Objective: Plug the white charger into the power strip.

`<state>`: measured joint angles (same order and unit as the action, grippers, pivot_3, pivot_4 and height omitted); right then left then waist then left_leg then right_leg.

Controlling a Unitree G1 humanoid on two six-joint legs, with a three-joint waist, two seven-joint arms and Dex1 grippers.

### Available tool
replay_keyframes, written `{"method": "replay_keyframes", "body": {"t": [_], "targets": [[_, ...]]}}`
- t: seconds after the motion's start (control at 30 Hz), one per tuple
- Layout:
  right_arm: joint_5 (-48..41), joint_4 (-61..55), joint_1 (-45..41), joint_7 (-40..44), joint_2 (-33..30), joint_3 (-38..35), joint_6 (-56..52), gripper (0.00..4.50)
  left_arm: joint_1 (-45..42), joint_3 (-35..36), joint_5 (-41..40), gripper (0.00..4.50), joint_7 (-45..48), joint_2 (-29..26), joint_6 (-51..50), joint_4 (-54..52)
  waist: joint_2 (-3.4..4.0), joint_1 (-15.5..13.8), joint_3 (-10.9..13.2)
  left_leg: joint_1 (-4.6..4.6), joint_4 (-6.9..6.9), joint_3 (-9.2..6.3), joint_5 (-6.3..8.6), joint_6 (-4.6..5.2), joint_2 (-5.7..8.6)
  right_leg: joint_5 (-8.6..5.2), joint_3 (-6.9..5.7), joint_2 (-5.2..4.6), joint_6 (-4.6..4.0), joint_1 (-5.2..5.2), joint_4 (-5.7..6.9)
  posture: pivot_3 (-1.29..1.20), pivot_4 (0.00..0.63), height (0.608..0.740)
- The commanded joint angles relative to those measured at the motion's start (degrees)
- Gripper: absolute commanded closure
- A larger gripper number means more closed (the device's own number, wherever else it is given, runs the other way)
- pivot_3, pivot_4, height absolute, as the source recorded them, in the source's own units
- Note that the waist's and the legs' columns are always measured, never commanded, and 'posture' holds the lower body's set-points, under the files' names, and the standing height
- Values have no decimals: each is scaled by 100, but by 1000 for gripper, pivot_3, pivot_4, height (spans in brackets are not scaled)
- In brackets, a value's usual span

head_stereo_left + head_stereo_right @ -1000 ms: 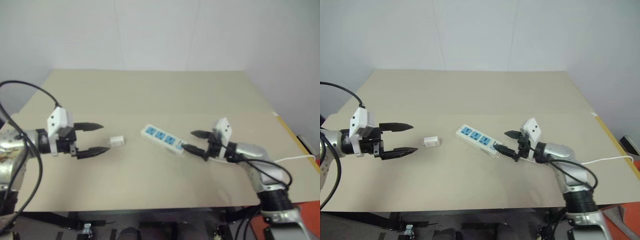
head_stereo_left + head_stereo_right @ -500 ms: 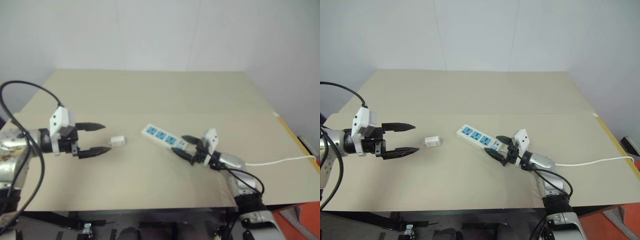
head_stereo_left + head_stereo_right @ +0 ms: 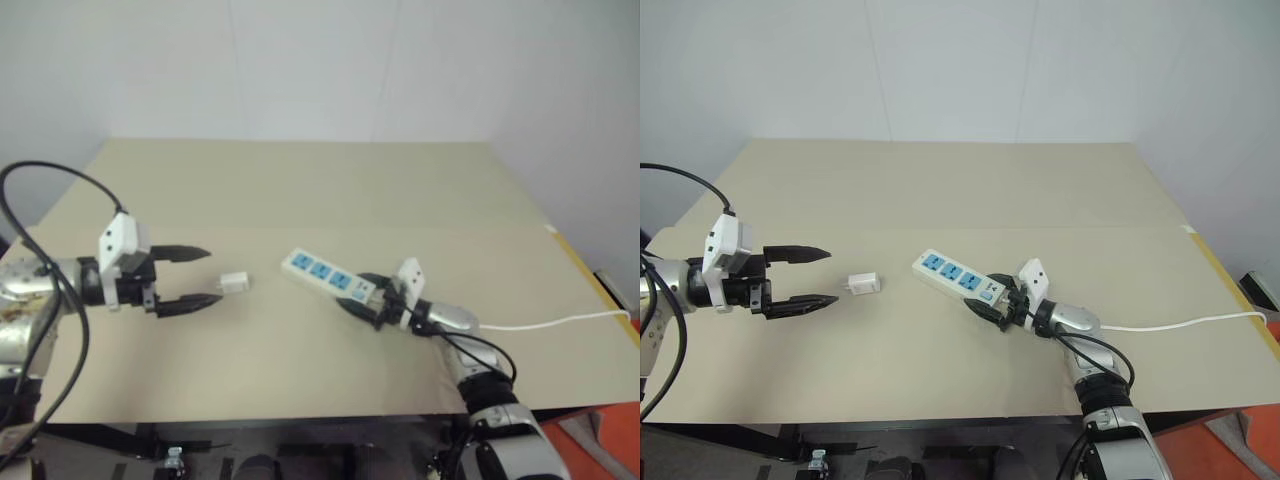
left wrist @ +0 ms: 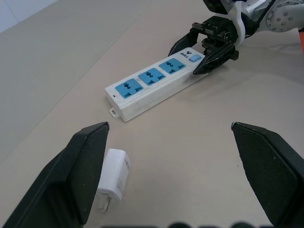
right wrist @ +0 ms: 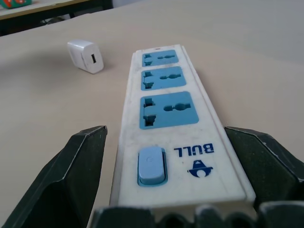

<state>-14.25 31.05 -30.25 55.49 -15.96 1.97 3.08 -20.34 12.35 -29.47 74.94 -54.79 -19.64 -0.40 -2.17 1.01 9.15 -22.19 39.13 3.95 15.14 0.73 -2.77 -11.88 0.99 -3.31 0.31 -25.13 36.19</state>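
The right gripper (image 3: 998,303) has dropped to the table and now straddles the switch end of the power strip (image 3: 955,280), jaws wide, not yet clamped; it looks set to steady the strip; the left gripper (image 3: 190,275) hangs open just beside the white charger (image 3: 234,282), which lies loose left of the strip.

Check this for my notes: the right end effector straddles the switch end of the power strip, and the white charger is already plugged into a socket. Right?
Not quite. The white charger lies loose on the table, apart from the power strip, as the left wrist view shows. The right end effector does straddle the switch end.
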Motion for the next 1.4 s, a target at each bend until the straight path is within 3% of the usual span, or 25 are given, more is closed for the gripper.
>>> {"method": "replay_keyframes", "body": {"t": [0.03,0.47,0.63,0.9,1.23,1.4], "targets": [[86,241,-168,118,63,58,275,24,-96,144,-42,0,-18,-57,115,-111,0,5,0,1,0,0,0,0,0,0,0,0,0,0,1,0,150,740],[425,1249,-549,413,206,207,500,24,-116,169,-52,0,-32,-89,104,-124,-1,154,-3,22,0,0,0,0,-3,0,2,2,-1,16,5,0,150,740],[735,1452,-614,467,126,433,629,1064,-154,163,-43,0,-34,-99,108,-110,-3,162,-6,26,-2,0,0,0,-4,0,3,2,-1,18,5,0,150,740],[920,1638,-889,466,28,510,904,1062,-367,39,12,0,33,-63,179,19,-3,168,-6,58,-8,1,0,-1,-4,0,6,2,-1,42,4,0,150,740],[223,1481,-1285,1939,43,305,1031,1062,-1176,-421,323,0,651,-194,528,669,-2,155,-5,39,-12,2,0,-1,-2,-1,5,3,-3,30,-1,0,150,740],[272,1851,-1372,2511,176,372,1478,1062,-1938,-1149,1128,0,1177,-287,1263,1371,-2,143,-5,12,-13,2,-3,-5,-1,-1,1,6,-3,5,1,0,150,740]]}}
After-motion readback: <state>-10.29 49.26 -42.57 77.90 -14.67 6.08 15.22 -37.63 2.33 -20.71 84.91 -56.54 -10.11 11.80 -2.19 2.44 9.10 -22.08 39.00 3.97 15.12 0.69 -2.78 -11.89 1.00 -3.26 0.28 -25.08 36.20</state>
